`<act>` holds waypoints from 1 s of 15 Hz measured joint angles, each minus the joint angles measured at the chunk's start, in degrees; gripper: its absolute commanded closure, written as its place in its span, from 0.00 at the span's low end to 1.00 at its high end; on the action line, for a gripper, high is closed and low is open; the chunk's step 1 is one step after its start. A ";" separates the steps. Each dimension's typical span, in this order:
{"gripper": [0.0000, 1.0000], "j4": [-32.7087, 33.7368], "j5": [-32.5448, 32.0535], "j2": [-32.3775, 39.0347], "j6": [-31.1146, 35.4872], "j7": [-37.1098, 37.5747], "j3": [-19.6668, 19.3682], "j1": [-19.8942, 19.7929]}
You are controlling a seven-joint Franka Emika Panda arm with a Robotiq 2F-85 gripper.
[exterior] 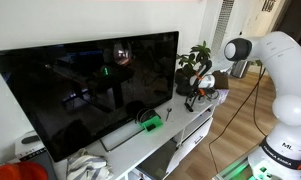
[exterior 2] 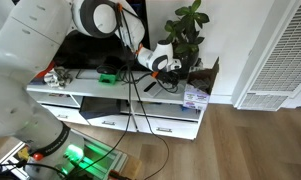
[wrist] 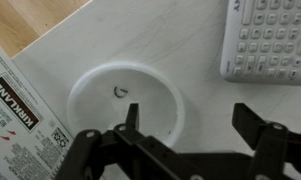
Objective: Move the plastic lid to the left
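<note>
In the wrist view a round white plastic lid [wrist: 125,98] lies flat on the white cabinet top [wrist: 200,95]. My gripper [wrist: 190,118] hangs just above it, jaws open and empty; one finger is over the lid's near half, the other over bare cabinet top to the right. In both exterior views the gripper [exterior: 197,88] [exterior 2: 160,66] is low over the end of the TV cabinet beside the potted plant. The lid itself is hidden by the gripper in those views.
A white keypad [wrist: 270,40] lies at the top right of the lid. A Kirkland package [wrist: 20,125] lies to its left. A large TV [exterior: 90,85], a potted plant [exterior 2: 187,35], a green object [exterior: 150,124] and cables share the cabinet.
</note>
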 measured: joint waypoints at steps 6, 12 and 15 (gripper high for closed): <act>0.77 4.14 0.00 2.52 -3.03 0.41 -0.09 -0.05; 1.00 5.83 -0.03 3.63 -3.70 0.30 -0.21 -0.02; 0.99 5.79 -0.07 3.19 -3.79 -0.13 -0.01 0.02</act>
